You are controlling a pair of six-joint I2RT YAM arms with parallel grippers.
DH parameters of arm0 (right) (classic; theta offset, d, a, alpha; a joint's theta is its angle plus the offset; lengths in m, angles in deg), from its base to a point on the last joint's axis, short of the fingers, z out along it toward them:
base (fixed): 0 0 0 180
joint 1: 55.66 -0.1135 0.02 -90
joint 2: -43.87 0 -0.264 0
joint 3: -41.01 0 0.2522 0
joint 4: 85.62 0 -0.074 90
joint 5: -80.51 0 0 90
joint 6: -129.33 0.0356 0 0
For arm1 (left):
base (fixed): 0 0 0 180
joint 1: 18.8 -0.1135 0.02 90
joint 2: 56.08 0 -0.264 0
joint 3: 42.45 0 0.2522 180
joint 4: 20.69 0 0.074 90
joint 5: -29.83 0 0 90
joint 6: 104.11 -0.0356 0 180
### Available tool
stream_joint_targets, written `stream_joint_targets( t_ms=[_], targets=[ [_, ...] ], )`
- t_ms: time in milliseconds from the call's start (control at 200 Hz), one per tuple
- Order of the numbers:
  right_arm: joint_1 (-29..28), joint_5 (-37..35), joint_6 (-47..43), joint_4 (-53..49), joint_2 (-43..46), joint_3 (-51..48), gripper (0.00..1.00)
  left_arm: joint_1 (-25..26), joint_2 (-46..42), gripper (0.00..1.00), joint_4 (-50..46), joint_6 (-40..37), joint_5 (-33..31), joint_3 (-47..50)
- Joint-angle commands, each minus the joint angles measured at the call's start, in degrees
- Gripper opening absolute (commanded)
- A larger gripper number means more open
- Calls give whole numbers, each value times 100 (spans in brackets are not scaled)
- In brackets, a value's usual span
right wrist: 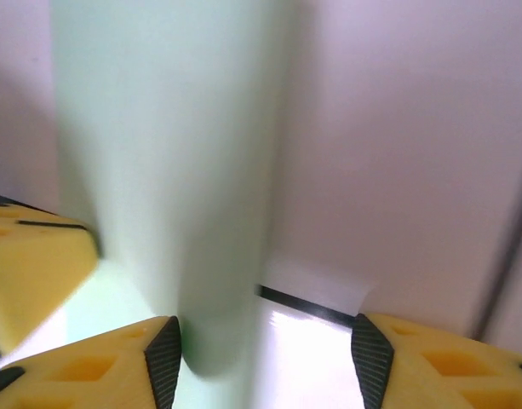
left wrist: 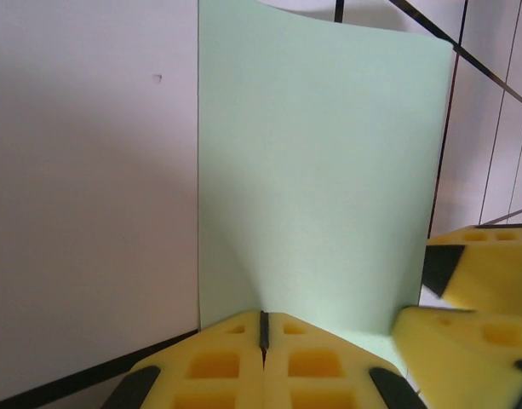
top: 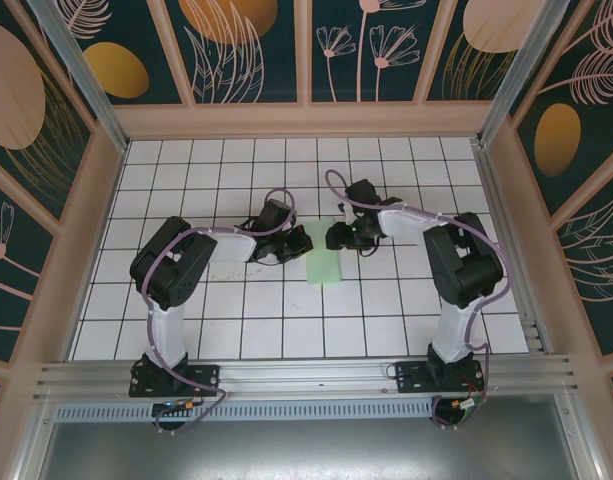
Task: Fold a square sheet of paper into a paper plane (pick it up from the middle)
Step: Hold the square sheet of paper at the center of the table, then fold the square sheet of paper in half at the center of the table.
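Pale mint-green square sheet of paper (top: 326, 266) sits mid-table on the white gridded table (top: 236, 320), its long axis pointing away from the arms. The left gripper (left wrist: 263, 341) is clamped on its edge. The right gripper (right wrist: 265, 358) gapes partway, gripping nothing, with a raised curl of the sheet between its fingers.

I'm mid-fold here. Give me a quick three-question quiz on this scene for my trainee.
1. True or false: the left gripper is shut on the edge of the square sheet of paper.
2. Pick one. The right gripper is: A) shut on the sheet, B) open, with its pads apart, C) shut on nothing.
3. Fill in: the sheet's colour is pale ____.
Key: 1 true; 2 B; 3 green.
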Motion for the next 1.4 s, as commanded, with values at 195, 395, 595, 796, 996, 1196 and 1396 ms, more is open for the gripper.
stream_joint_targets(
  t_ms=[195, 395, 595, 796, 996, 1196, 1396],
  targets=[
    [61, 164, 505, 232, 1070, -158, 45, -5, 415, 0, -1139, -240, -632, 333],
    [-166, 865, 917, 751, 475, 68, 13, -7, 446, 0, -1170, -229, -685, 400],
    [-284, 1093, 1061, 862, -180, 298, 0, -2, 478, 0, -1162, -157, -704, 464],
    [-406, 992, 1080, 718, -608, 561, 0, 1, 479, 0, -1188, -64, -730, 487],
    [-426, 820, 1034, 614, -844, 549, 0, -2, 487, 0, -1210, 34, -747, 501],
    [-251, 883, 817, 645, -743, 178, 0, 0, 490, 0, -1251, 235, -905, 644],
    [120, 1086, 560, 860, -414, -422, 0, 4, 491, 0, -1288, 332, -1055, 869]
  ],
)
